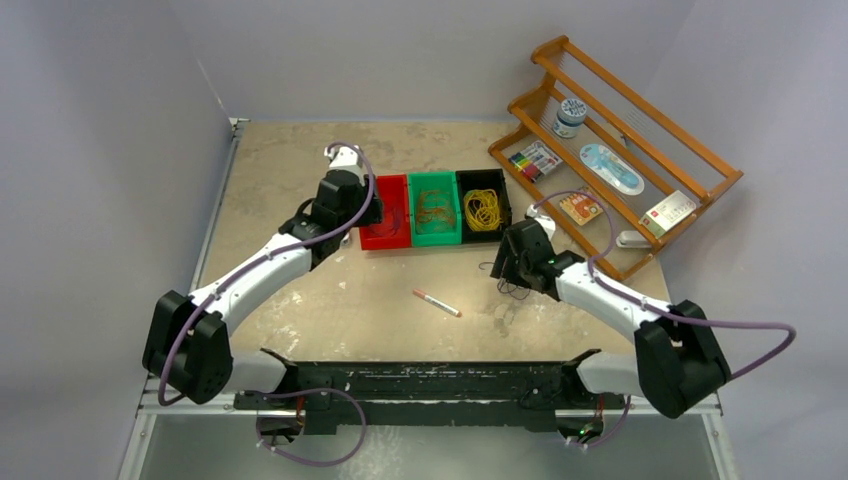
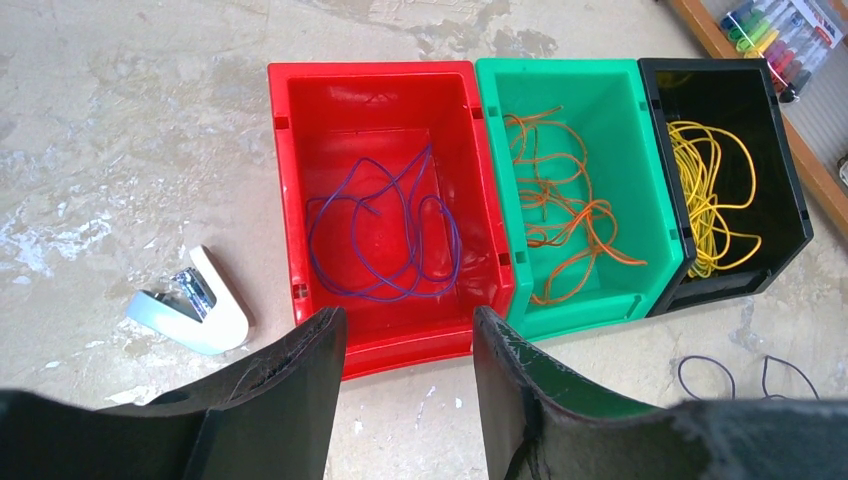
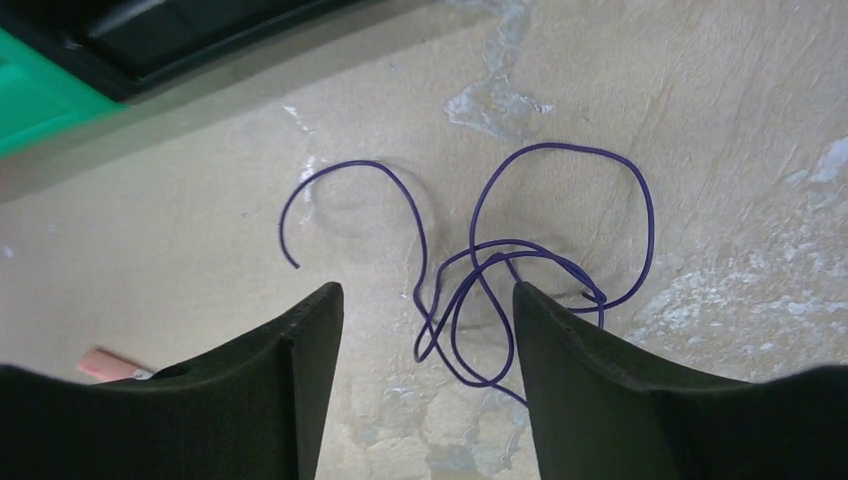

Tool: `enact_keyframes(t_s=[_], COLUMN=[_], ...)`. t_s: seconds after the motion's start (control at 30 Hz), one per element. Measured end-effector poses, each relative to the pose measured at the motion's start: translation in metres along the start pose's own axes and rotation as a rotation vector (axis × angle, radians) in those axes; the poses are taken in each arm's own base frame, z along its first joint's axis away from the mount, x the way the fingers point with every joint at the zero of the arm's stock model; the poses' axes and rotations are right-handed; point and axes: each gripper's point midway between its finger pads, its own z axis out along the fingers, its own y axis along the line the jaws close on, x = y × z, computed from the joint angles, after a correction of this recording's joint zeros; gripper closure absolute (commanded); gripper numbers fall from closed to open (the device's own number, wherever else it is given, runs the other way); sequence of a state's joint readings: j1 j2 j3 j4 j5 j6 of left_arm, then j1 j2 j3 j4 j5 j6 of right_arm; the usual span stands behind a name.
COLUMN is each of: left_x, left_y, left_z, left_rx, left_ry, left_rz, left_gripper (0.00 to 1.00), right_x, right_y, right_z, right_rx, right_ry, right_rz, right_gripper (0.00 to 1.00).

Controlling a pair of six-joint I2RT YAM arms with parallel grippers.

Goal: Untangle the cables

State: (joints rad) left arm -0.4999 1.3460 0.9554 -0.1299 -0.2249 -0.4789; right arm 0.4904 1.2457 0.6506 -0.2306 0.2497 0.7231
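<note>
One dark purple cable (image 3: 487, 255) lies on the table in loose crossing loops. My right gripper (image 3: 428, 287) hovers open just above it, and part of the loops lies between its fingers without touching them. In the top view that cable (image 1: 512, 290) shows by the right gripper (image 1: 508, 262). Another purple cable (image 2: 380, 240) lies in the red bin (image 2: 370, 70), an orange cable (image 2: 560, 210) in the green bin (image 2: 555, 65), and a yellow one (image 2: 705, 195) in the black bin (image 2: 790, 200). My left gripper (image 2: 408, 312) is open and empty over the red bin's near edge.
A white stapler (image 2: 195, 300) lies left of the red bin. A pink marker (image 1: 437, 303) rests on the table between the arms. A wooden rack (image 1: 620, 150) with small items stands at the back right, close to the black bin.
</note>
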Motion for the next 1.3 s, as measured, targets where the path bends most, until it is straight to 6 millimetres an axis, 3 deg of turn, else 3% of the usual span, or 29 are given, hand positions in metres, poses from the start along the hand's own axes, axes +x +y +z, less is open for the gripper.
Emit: enact_keyframes(t_s=[0.2,0.27,0.37,0.6,0.77,1.03,1.3], left_x=[-0.005,-0.007,-0.006,-0.002,0.01,0.065,0.064], left_y=[0.002,0.002,0.002,0.005,-0.004,-0.02,-0.047], left_z=[-0.005,-0.007,-0.009,-0.011,-0.01,-0.01,-0.019], left_rx=[-0.008,-0.007,-0.007,-0.012,0.047,0.196,0.371], left_ry=[-0.016,-0.022,-0.022,-0.014,0.004,0.123,0.111], left_rz=[-0.003,-0.004,-0.004,-0.011,-0.062,-0.154,-0.167], left_gripper=[0.51,0.51,0.51,0.51,0.5,0.5,0.5], right_x=[0.013,0.014,0.017,0.011,0.001,0.001,-0.011], right_y=[-0.004,-0.004,-0.005,0.001,0.031,0.095,0.143], right_z=[0.016,0.021,0.025,0.029,0.024,0.004,-0.035], right_rx=[0.029,0.032,0.038,-0.001,-0.161,-0.494,-0.754], right_ry=[0.041,0.045,0.051,0.028,0.0,-0.062,-0.172], right_rz=[-0.012,-0.013,-0.017,-0.08,-0.164,-0.354,-0.449], right_gripper=[0.6,0.6,0.73,0.95,1.0,1.0,1.0])
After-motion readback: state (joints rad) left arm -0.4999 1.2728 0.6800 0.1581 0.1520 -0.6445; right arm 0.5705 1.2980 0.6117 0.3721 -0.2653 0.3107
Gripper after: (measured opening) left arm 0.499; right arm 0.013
